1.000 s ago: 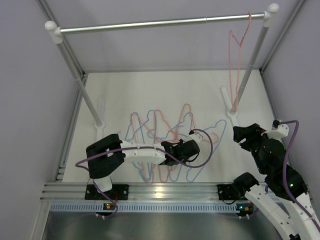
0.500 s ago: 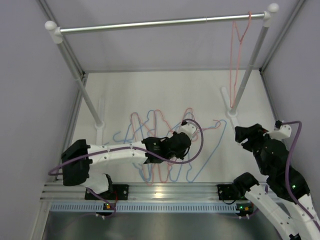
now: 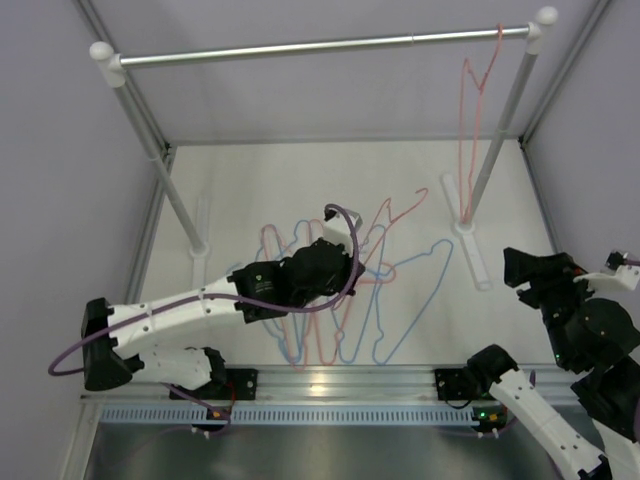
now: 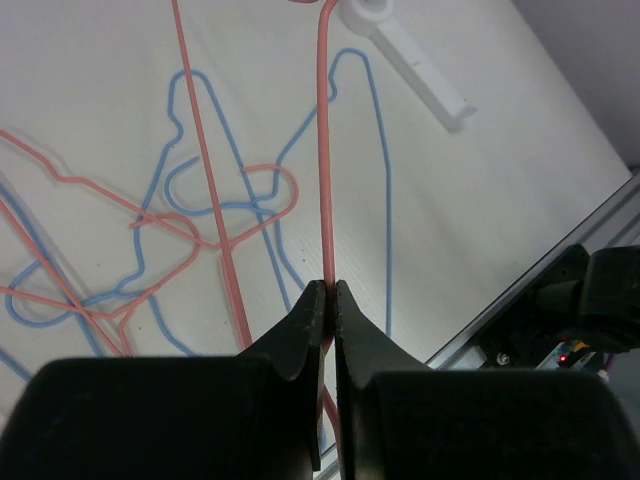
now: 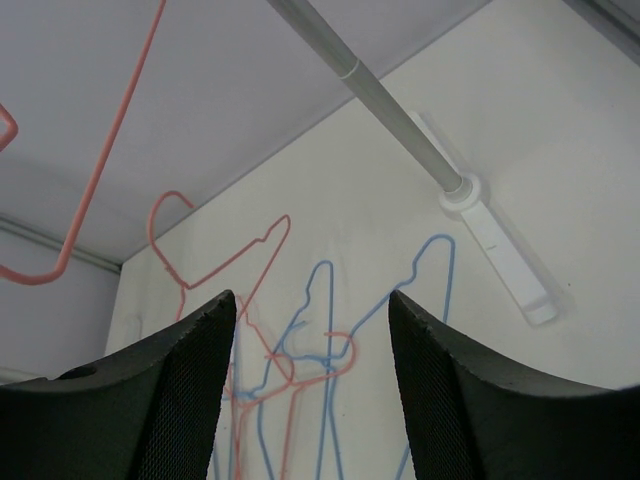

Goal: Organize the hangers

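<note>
A tangle of pink-red and light blue wire hangers (image 3: pixel 330 320) lies on the white table in the top view. One pink hanger (image 3: pixel 468 100) hangs on the silver rail (image 3: pixel 320 45) near its right end. My left gripper (image 3: pixel 345 275) is over the pile, shut on the wire of a pink hanger (image 3: pixel 400 212) whose far end is raised toward the right post. In the left wrist view the jaws (image 4: pixel 328 288) pinch this pink wire (image 4: pixel 323 150). My right gripper (image 3: pixel 530 272) is open and empty at the right, away from the pile; it also shows in the right wrist view (image 5: pixel 312 297).
The rail's right post (image 3: pixel 500 130) stands on a white foot (image 3: pixel 465 225), and the left post (image 3: pixel 160 170) on another. Grey walls close in on both sides. An aluminium frame (image 3: pixel 330 385) runs along the near edge.
My left arm has reached forward and up, lifting a pink hanger's end out of the pile toward the right post. My right arm has drawn back to the right.
</note>
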Action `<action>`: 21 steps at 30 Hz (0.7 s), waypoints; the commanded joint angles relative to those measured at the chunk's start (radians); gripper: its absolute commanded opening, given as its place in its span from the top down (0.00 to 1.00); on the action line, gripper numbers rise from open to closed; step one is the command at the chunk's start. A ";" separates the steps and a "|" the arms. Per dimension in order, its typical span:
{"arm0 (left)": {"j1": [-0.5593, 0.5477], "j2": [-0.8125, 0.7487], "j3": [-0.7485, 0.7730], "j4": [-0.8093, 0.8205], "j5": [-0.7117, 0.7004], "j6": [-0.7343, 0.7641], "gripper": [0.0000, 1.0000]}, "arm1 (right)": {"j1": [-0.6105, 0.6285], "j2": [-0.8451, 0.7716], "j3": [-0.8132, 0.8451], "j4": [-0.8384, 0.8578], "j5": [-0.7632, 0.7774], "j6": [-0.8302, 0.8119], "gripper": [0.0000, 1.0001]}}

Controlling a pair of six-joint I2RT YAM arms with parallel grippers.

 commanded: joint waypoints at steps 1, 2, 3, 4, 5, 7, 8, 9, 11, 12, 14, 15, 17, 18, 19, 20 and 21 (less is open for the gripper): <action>0.005 -0.063 0.072 0.030 -0.035 -0.022 1.00 | -0.011 -0.010 0.038 -0.064 0.023 -0.011 0.39; 0.005 -0.064 0.088 0.030 -0.037 -0.022 1.00 | -0.012 -0.011 0.040 -0.065 0.023 -0.010 0.39; 0.006 -0.069 0.095 0.028 -0.044 -0.024 1.00 | -0.011 -0.010 0.041 -0.065 0.022 -0.008 0.39; 0.006 -0.075 0.104 0.030 -0.046 -0.025 1.00 | -0.012 -0.008 0.043 -0.067 0.022 -0.008 0.39; 0.006 -0.078 0.114 0.030 -0.046 -0.028 1.00 | -0.012 -0.008 0.044 -0.067 0.020 -0.008 0.39; 0.006 -0.086 0.124 0.037 -0.054 -0.030 1.00 | -0.012 -0.005 0.047 -0.067 0.019 -0.008 0.39; 0.006 -0.092 0.127 0.053 -0.055 -0.028 1.00 | -0.012 -0.002 0.050 -0.067 0.022 -0.008 0.39; 0.006 -0.093 0.131 0.062 -0.055 -0.028 1.00 | -0.011 -0.001 0.050 -0.065 0.022 -0.010 0.39; 0.006 -0.098 0.141 0.082 -0.052 -0.027 1.00 | -0.012 0.007 0.050 -0.067 0.020 -0.010 0.39; 0.006 -0.095 0.154 0.088 -0.051 -0.027 1.00 | -0.012 0.010 0.050 -0.065 0.020 -0.010 0.39; 0.006 -0.093 0.168 0.112 -0.043 -0.024 1.00 | -0.012 0.015 0.052 -0.067 0.022 -0.011 0.39; 0.006 -0.090 0.177 0.120 -0.041 -0.019 1.00 | -0.012 0.015 0.054 -0.067 0.022 -0.013 0.39; 0.006 -0.086 0.205 0.139 -0.031 -0.016 1.00 | -0.012 0.018 0.055 -0.065 0.025 -0.016 0.39; 0.006 -0.075 0.216 0.155 -0.025 -0.007 1.00 | -0.012 0.019 0.057 -0.067 0.026 -0.018 0.39; 0.006 -0.069 0.245 0.160 -0.021 -0.005 1.00 | -0.012 0.022 0.061 -0.065 0.026 -0.019 0.39; 0.006 -0.061 0.262 0.165 -0.014 -0.002 1.00 | -0.011 0.024 0.063 -0.067 0.025 -0.021 0.39; 0.006 -0.050 0.279 0.174 -0.011 0.007 1.00 | -0.012 0.025 0.064 -0.067 0.025 -0.021 0.39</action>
